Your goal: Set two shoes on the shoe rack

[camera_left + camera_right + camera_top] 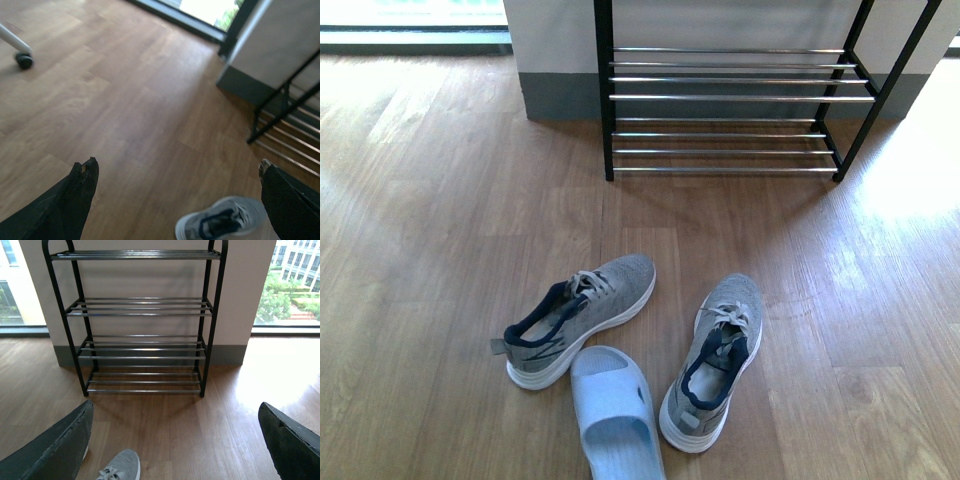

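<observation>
Both wide open, empty: left gripper [176, 167], right gripper [175, 409]; shoes [582, 315] [715, 365] on floor [440, 250] below

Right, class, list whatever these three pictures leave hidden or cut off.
- Front view: the shoe rack has its upper tiers cut off by the top edge.
- Front view: the blue slipper has its near end cut off by the bottom edge.
- Left wrist view: a sneaker is cut by the bottom edge; which of the pair it is cannot be told.
- Right wrist view: only a sneaker toe shows; the rest lies below the bottom edge.
</observation>
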Tool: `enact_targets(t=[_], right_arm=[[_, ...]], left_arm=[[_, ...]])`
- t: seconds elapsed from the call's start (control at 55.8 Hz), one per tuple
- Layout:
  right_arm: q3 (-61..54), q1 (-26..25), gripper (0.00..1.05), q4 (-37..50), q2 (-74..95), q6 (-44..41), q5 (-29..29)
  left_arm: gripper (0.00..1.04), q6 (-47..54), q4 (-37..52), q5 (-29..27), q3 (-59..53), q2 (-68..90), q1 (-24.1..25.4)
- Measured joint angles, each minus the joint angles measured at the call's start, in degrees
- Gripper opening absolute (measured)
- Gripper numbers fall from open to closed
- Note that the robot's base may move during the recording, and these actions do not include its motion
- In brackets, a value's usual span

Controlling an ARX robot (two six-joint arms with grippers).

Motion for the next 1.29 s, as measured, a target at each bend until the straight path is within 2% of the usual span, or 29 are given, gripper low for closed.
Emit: enact_targets(t=[0.233,0.61,0.717,0.879,1.291], right_arm=[[0.0,0.0,0.96,0.0,0.0,0.0,0.0],[0.0,0.0,0.96,0.0,0.0,0.0,0.0],[0.0,0.0,0.96,0.0,0.0,0.0,0.0],[0.0,0.0,0.96,0.0,0.0,0.0,0.0],[0.0,0.0,0.96,0.0,0.0,0.0,0.0]], left_arm=[[0.95,11.2,1.0,2.2,16.7,37.0,-3.6],[0.95,26.4,-10.6,4.3,49.5,76.4,-7.1],[0.95,29.2,-13.6,4.4,56.7,84.4,-8.4],[0.95,32.5,-20.1,7.9,67.1,94.5,-11.5],[0.95,39.0,-20.0,6.5,80.4,109.6,-12.7]])
